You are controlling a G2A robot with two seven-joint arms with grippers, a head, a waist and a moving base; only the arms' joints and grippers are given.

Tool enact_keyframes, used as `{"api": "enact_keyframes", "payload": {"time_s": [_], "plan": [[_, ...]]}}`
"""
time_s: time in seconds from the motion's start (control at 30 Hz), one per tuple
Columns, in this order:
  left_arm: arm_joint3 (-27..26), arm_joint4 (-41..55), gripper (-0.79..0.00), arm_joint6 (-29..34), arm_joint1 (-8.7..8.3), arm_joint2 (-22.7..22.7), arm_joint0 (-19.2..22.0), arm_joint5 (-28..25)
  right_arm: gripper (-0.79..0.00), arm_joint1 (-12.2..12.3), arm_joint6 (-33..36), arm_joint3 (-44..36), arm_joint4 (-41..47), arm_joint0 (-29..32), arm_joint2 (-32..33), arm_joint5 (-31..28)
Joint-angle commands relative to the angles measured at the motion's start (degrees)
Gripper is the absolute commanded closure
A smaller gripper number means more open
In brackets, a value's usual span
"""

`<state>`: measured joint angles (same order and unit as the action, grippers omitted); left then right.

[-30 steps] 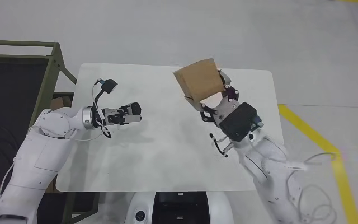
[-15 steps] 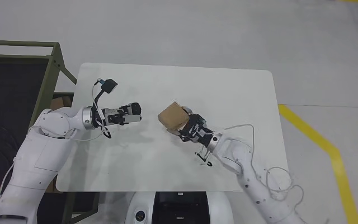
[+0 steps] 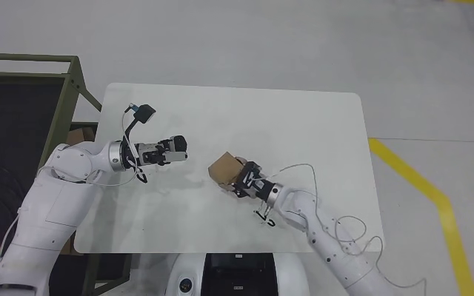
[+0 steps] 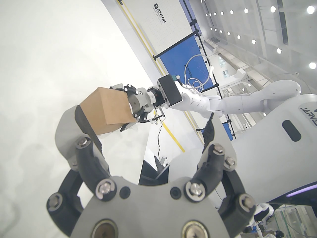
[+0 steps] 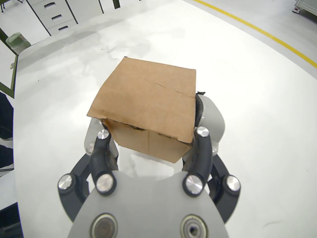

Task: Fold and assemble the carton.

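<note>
A closed brown carton [image 3: 224,169] sits low over the middle of the white table [image 3: 311,118]. My right gripper [image 3: 241,180] is shut on it, one finger on each side. In the right wrist view the carton [image 5: 146,97] fills the space between the fingers [image 5: 209,115] of that gripper [image 5: 153,125], its top face creased; I cannot tell whether it touches the table. My left gripper [image 3: 178,148] hangs open to the left of the carton, apart from it. The left wrist view has the carton [image 4: 106,111] just beyond the open left gripper [image 4: 142,122].
A green metal frame [image 3: 74,81] stands off the table's left edge. A yellow floor line [image 3: 415,177] runs to the right. Bare tabletop lies behind the carton and along the front edge.
My right arm has carried the carton from high over the back right of the table down to the middle, close to the left gripper. The left arm has stayed still.
</note>
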<state>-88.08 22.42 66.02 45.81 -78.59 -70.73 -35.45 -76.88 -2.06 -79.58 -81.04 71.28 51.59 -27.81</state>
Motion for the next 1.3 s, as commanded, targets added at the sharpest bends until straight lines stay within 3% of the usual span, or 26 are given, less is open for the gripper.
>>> {"api": "enact_keyframes", "payload": {"time_s": [0.0, 0.07, 0.13, 0.2, 0.27, 0.43, 0.57, 0.7, 0.87, 1.27], "plan": [[0.0, 0.0, -0.785, 0.0, 0.00, 0.0, 0.0, 0.0, -0.123, 0.0, 0.2, 0.0, -0.1, 0.1, -0.2, 0.2], [0.0, 0.0, -0.785, 0.0, 0.00, 0.0, 0.0, 0.0, -0.314, 0.0, 0.3, 0.1, -0.1, 0.1, -0.3, 0.1], [0.0, 0.0, -0.785, 0.0, 0.00, 0.0, 0.0, 0.0, -0.388, 0.0, 0.7, 0.2, -0.2, 0.1, -0.4, -0.1], [0.0, 0.0, -0.785, 0.0, 0.00, 0.0, 0.0, 0.0, -0.628, 0.0, 1.2, 0.2, -0.2, 0.1, -0.5, -0.3], [0.0, 0.0, -0.785, 0.0, 0.00, 0.0, 0.0, 0.0, -0.785, 0.1, 1.8, 0.3, -0.2, 0.1, -0.6, -0.5], [0.0, 0.0, -0.785, 0.0, 0.00, 0.0, 0.0, 0.0, -0.785, 0.4, 1.4, -0.8, 0.1, 0.8, -0.1, -1.2], [0.0, 0.0, -0.785, 0.0, 0.00, 0.0, 0.0, 0.0, -0.785, 1.1, -2.7, -3.5, -0.1, 2.8, 2.2, -1.4], [0.0, 0.0, -0.785, 0.0, 0.00, 0.0, 0.0, 0.0, -0.785, 1.7, -5.5, -6.3, 0.4, 4.7, 5.5, 2.4], [0.0, 0.0, -0.785, 0.0, 0.00, 0.0, 0.0, 0.0, -0.785, 1.5, -0.6, -7.0, -1.3, 4.1, 5.4, 7.7], [0.0, 0.0, -0.785, 0.0, 0.00, 0.0, 0.0, 0.0, -0.785, 0.8, 7.9, -6.0, -2.3, 1.5, 2.4, 8.6]]}}
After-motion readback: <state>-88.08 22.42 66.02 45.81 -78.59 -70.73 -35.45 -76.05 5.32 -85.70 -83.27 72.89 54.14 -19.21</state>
